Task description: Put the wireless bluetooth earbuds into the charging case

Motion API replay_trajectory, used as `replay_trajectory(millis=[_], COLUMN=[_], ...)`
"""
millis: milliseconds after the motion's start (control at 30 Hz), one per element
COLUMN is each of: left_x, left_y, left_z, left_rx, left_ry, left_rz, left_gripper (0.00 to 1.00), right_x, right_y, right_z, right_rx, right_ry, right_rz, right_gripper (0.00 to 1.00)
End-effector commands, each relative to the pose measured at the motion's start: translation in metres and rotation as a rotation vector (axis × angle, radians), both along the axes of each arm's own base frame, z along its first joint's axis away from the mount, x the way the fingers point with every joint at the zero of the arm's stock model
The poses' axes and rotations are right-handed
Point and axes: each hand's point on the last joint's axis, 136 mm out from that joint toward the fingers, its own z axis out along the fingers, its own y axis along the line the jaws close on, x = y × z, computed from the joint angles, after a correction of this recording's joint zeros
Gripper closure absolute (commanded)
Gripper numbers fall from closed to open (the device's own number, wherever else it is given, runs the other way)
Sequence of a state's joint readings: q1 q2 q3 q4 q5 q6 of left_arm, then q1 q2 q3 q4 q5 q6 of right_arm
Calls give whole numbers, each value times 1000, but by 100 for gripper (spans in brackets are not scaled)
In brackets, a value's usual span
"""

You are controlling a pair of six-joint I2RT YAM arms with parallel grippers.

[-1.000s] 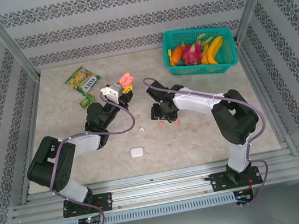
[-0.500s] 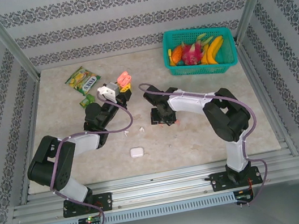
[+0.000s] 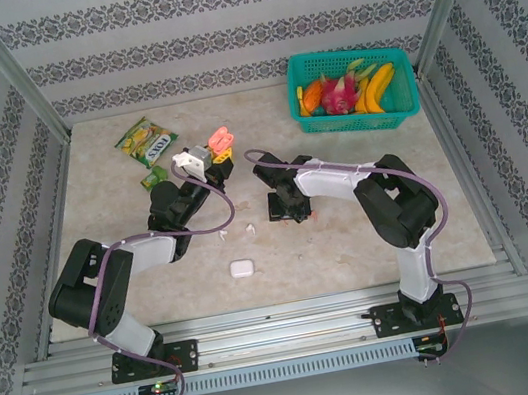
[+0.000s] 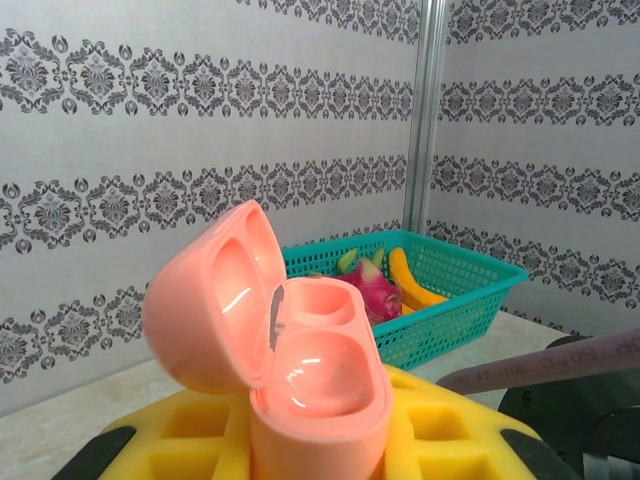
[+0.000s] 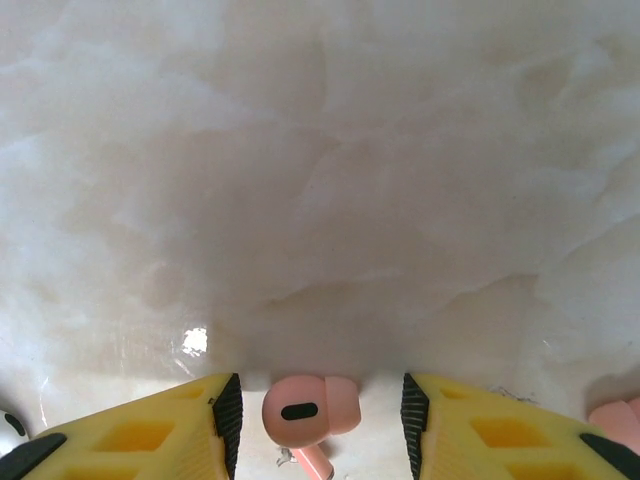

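The left end effector (image 3: 219,157) holds an open pink charging case (image 3: 222,140), while the right end effector (image 3: 292,211) is down at the middle of the surface (image 3: 353,243). 2 white earbuds lie between the arms, with a closed white case (image 3: 241,268) nearer the bases. 2 green packets (image 3: 146,141) and a teal fruit basket (image 3: 353,123) sit at the far side.
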State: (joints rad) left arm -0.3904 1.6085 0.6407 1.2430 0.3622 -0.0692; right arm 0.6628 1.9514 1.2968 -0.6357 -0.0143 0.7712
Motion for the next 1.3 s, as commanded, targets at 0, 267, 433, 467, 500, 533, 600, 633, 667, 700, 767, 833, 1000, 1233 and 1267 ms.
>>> replay_trajectory(millis=[0,267,433,467,500,533,600,633,667,700,767,833,1000,1233,1267], left_x=[-2,-1,0,-1,-1,-1,-1,-1,-1,-1,0,-1,-1,-2,-2], left_y=[2,1,1,1,1,0,0,0,1,1,1,1,1,1,1], left_z=[12,10,10,9,9,9,9,8,8,8,8,8,8,8,8], left_rx=[-34,-32,-32,-33,-33,-34,-36,-37,-38,-39,-39,-39,-41,-40,-40], left_ry=[-41,-36,-36,-34,-35,-35,-36,-33,-34,-32,-33,-35,-33,-32,-32], left_rz=[-14,-18,-18,-19,-19,-21,-21,-22,-21,-21,-19,-22,-24,-24,-25], left_gripper=[100,100,100,100,100,100,100,100,100,100,100,100,100,100,100], right_x=[6,7,8,8,8,8,6,7,6,6,5,5,5,8,8], right_y=[-3,0,3,3,3,3,5,5,5,5,5,6,6,9,9], right_z=[-6,-8,-7,-6,-6,-6,-6,-6,-6,-6,-6,-6,-7,-1,-1], right_rx=[-14,-3,8,9,9,10,12,11,9,9,6,5,3,16,19], right_ry=[-2,1,-1,-1,-1,0,1,1,2,1,3,3,1,-16,-15], right_rz=[-3,-5,-6,-6,-7,-7,-6,-8,-7,-10,-12,-16,-19,-19,-19], right_gripper=[52,59,62,63,64,65,65,65,65,65,65,65,68,72,72])
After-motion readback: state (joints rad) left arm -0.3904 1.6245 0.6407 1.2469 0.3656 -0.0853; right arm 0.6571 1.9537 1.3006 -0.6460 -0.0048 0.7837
